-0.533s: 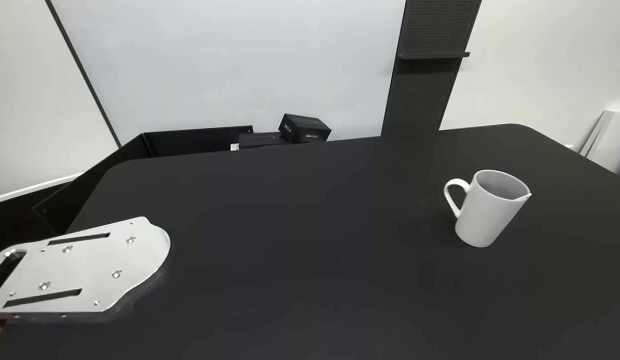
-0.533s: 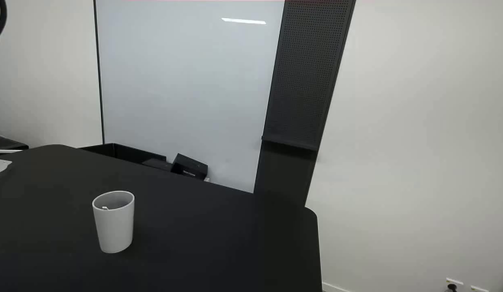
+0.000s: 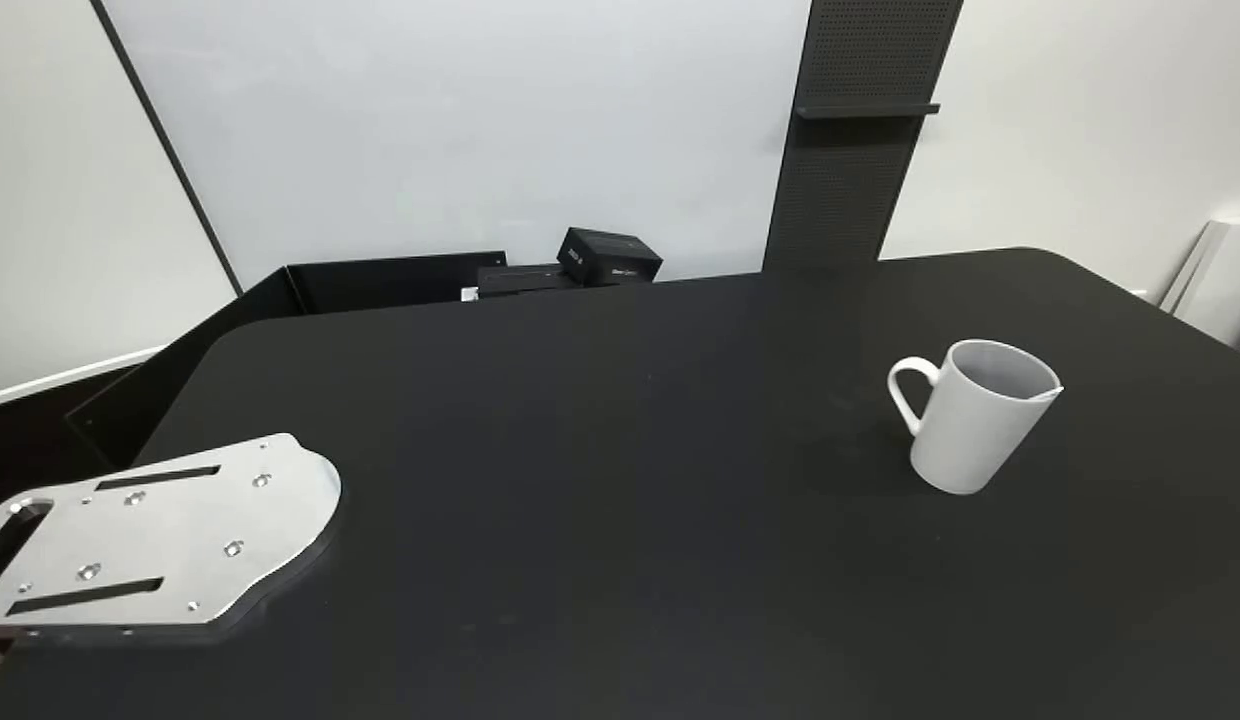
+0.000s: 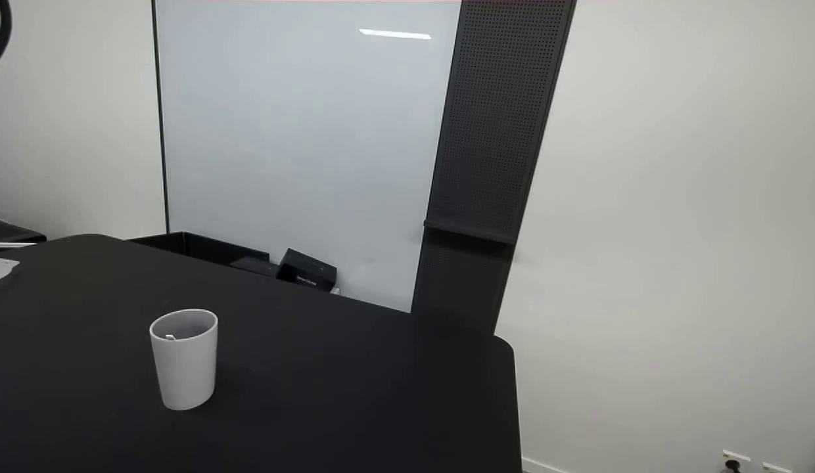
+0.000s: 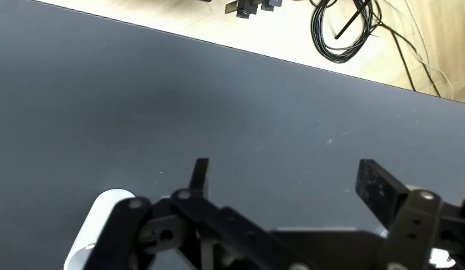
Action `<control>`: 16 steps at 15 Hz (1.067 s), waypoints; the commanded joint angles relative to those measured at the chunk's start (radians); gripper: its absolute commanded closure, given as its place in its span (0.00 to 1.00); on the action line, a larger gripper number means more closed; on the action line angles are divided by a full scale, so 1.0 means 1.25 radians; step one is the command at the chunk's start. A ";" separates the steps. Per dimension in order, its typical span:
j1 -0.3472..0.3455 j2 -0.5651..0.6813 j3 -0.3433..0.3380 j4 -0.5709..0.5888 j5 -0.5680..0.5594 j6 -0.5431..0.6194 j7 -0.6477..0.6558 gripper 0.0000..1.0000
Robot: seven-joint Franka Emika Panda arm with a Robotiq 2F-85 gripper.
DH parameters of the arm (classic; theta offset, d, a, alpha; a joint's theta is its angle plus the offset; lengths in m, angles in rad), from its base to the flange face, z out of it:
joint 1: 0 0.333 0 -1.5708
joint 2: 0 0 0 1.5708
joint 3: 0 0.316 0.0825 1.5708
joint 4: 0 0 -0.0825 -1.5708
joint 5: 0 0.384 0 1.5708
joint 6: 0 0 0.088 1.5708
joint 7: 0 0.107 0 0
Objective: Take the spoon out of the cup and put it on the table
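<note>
The cup (image 3: pixel 970 430) is a white mug standing upright on the black table (image 3: pixel 580 450), its handle toward the left in that exterior view. It also shows in an exterior view (image 4: pixel 186 374) and at the lower left of the wrist view (image 5: pixel 99 219), partly hidden by a finger. The spoon (image 3: pixel 1048 395) is in the cup. Only its white end shows at the rim, and a small tip shows inside the mouth in an exterior view (image 4: pixel 171 337). My gripper (image 5: pixel 285 165) is open and empty above the table, to the side of the cup. It is outside both exterior views.
A white metal plate (image 3: pixel 180 530) with slots and holes sits at the table's left edge. Black boxes (image 3: pixel 608 258) stand beyond the far edge. A dark curved piece (image 4: pixel 1 36) shows at the top left of an exterior view. Coiled cables (image 5: pixel 339 52) lie on the floor past the table edge.
</note>
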 commanded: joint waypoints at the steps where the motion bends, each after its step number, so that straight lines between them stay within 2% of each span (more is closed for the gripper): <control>1: -0.012 -0.001 0.011 0.002 0.008 -0.005 -0.006 0.00; 6: -0.012 -0.001 0.011 0.002 0.008 -0.005 -0.006 0.00; 11: -0.124 0.018 0.009 0.031 -0.043 0.012 0.079 0.00; 16: -0.233 0.071 0.011 0.077 -0.072 0.107 0.173 0.00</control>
